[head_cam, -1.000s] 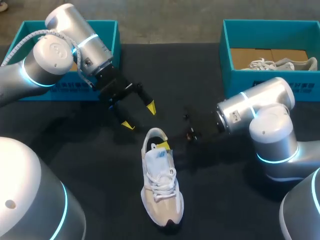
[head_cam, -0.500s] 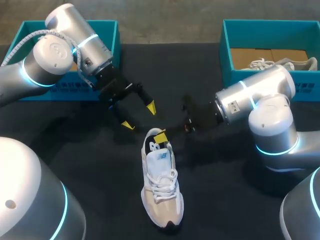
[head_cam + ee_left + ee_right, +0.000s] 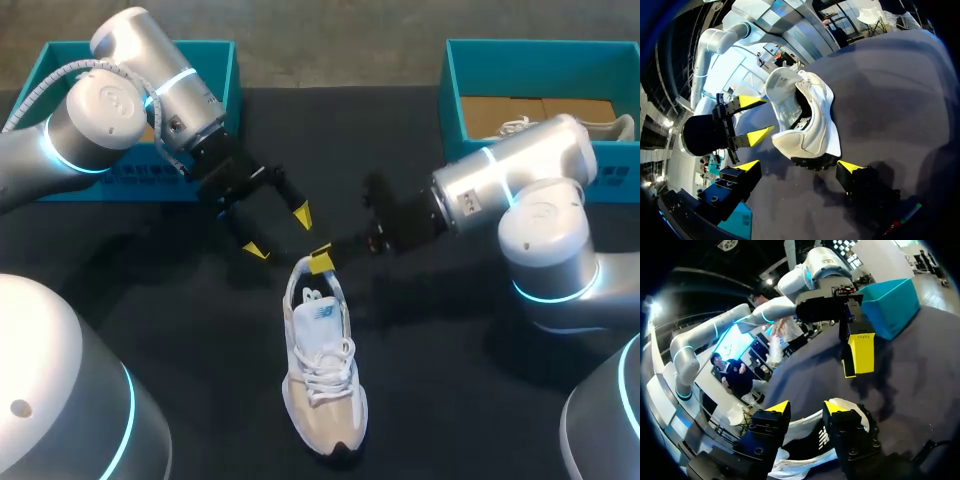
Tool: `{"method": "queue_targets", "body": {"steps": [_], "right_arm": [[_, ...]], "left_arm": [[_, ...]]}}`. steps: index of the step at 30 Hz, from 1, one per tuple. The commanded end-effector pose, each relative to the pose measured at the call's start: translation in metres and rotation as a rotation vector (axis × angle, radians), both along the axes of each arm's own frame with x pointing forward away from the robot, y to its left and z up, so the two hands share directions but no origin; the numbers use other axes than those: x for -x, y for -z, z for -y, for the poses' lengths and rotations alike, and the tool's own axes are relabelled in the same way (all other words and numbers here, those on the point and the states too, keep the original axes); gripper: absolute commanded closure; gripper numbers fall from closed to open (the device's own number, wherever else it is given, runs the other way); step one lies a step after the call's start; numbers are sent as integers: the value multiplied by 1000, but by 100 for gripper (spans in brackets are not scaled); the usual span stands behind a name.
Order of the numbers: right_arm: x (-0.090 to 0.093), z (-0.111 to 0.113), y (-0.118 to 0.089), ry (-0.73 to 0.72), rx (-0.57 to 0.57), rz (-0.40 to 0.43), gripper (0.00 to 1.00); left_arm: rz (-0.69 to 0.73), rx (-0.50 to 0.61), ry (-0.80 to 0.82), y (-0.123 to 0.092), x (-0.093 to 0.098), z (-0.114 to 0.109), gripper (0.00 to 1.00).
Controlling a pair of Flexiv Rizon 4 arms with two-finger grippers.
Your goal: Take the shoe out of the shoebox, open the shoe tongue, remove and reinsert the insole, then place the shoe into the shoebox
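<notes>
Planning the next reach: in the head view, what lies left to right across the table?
Left shoebox → left gripper, jaws open → shoe on the table → right shoebox holding a second shoe.

No word or number can be read anywhere on the table. The left shoebox (image 3: 140, 186) carries a line of dark print along its near wall, partly hidden and too small to make out. The right shoebox (image 3: 618, 178) has the same sort of dark print on its near wall, mostly covered. The shoe (image 3: 322, 370) bears a small dark mark on its tongue (image 3: 318, 312). The right wrist view shows what seems to be a white mark on a dark patch of it. Neither is legible.
</notes>
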State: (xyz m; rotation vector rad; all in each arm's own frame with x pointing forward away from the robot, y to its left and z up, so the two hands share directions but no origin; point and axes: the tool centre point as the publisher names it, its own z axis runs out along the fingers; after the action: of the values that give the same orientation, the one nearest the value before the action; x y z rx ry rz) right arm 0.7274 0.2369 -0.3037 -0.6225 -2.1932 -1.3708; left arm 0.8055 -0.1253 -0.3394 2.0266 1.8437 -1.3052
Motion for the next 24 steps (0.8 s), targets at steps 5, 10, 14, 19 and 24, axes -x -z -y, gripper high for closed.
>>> {"method": "queue_targets", "body": {"steps": [5,10,14,19,24], "right_arm": [[15,5,-19,84,71,33,63],[26,5,-22,163,131,31,82],[30,5,-25,234,179,29,100],[30,2,-29,335,229,63,100],[29,-7,-26,420,321,77,100]], "left_arm": [[2,-2,1,0,0,0,0],[2,-2,1,0,0,0,0],[2,-2,1,0,0,0,0],[24,-13,-16,-14,-5,-7,0],[54,-2,-81,-29,-20,-21,0]]}}
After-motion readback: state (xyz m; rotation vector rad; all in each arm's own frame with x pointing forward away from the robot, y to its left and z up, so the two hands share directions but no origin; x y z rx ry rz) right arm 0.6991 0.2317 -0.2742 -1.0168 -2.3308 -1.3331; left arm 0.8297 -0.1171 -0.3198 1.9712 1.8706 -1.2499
